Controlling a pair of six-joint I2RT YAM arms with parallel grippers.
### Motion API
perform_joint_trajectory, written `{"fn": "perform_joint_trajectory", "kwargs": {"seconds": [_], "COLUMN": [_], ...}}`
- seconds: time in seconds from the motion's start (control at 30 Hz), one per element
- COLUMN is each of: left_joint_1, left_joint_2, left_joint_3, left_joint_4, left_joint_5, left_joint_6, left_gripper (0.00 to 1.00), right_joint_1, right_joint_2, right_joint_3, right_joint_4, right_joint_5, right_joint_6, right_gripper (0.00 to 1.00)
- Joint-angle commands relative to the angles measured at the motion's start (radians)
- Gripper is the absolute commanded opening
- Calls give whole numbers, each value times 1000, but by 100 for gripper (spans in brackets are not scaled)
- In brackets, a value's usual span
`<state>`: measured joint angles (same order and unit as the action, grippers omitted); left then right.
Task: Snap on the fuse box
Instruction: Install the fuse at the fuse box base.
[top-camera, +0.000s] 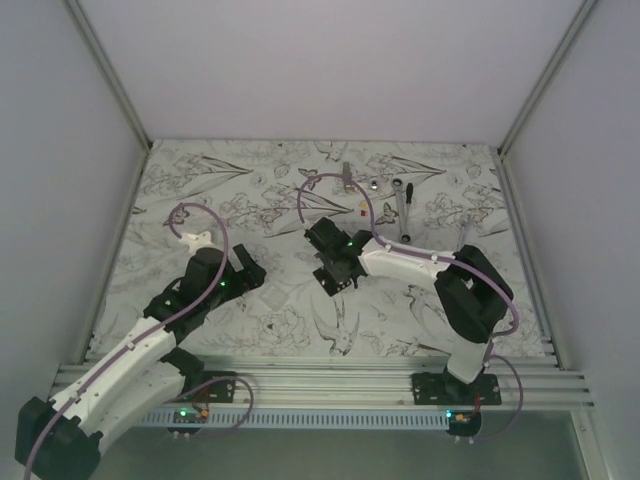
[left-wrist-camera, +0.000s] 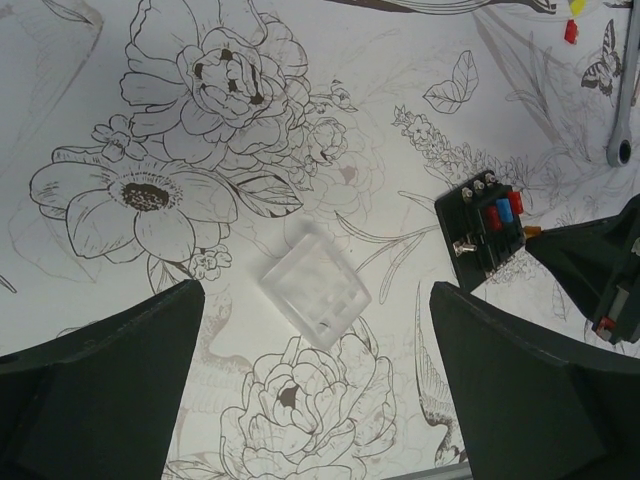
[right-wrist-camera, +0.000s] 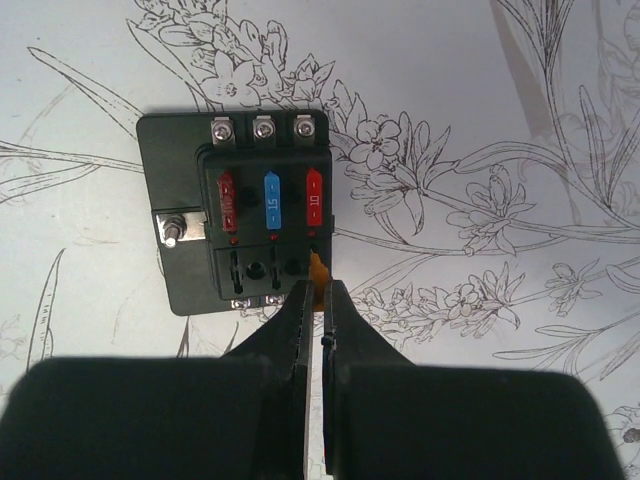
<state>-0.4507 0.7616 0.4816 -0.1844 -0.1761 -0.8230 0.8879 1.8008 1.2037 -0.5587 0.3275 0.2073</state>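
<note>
Fingers on my left (left-wrist-camera: 100, 390) stand wide, straddling the clear cover (left-wrist-camera: 315, 295) left of the fuse box (right-wrist-camera: 240, 210) on the tabletop (left-wrist-camera: 80, 80). Right fingers (right-wrist-camera: 285, 340) pinch a small orange piece (right-wrist-camera: 318, 268) at the box's near edge. Risk: that contact nudges the box, so the cover seats crooked.

we count one fuse box (right-wrist-camera: 180, 270), three fuses (right-wrist-camera: 271, 200) seated in it, one orange fuse (right-wrist-camera: 318, 267) at its edge, one clear cover (left-wrist-camera: 315, 293), two loose fuses (left-wrist-camera: 570, 32) and one wrench (left-wrist-camera: 628, 90).
</note>
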Motion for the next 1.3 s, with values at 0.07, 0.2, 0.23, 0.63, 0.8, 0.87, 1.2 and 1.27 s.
{"fn": "perform_joint_trajectory", "kwargs": {"seconds": [0.07, 0.2, 0.23, 0.63, 0.8, 0.87, 1.2, 1.27], "left_joint_1": [12, 14, 14, 15, 14, 15, 15, 15], "left_joint_2": [-14, -10, -10, -13, -14, -16, -42, -46], "left_joint_3": [-15, -14, -13, -14, -11, -11, -18, -18], "left_joint_4": [-26, -27, -27, -27, -26, -27, -29, -29], "left_joint_5": [23, 27, 28, 39, 42, 43, 47, 47], "left_joint_6": [-11, -16, -16, -19, -21, -23, -27, -28], "left_gripper": [100, 100, 100, 100, 100, 100, 100, 100], "right_joint_1": [16, 15, 16, 17, 25, 28, 29, 29], "right_joint_2": [20, 24, 29, 92, 108, 103, 103, 108], "right_joint_3": [37, 37, 37, 52, 67, 75, 117, 118], "right_joint_4": [-17, -15, -16, -52, -76, -80, -184, -179], "right_joint_5": [41, 36, 35, 0, 26, 26, 9, 20], "right_joint_6": [-25, -33, -36, -90, -115, -126, -134, -134], "right_gripper": [0, 0, 0, 0, 0, 0, 0, 0]}}
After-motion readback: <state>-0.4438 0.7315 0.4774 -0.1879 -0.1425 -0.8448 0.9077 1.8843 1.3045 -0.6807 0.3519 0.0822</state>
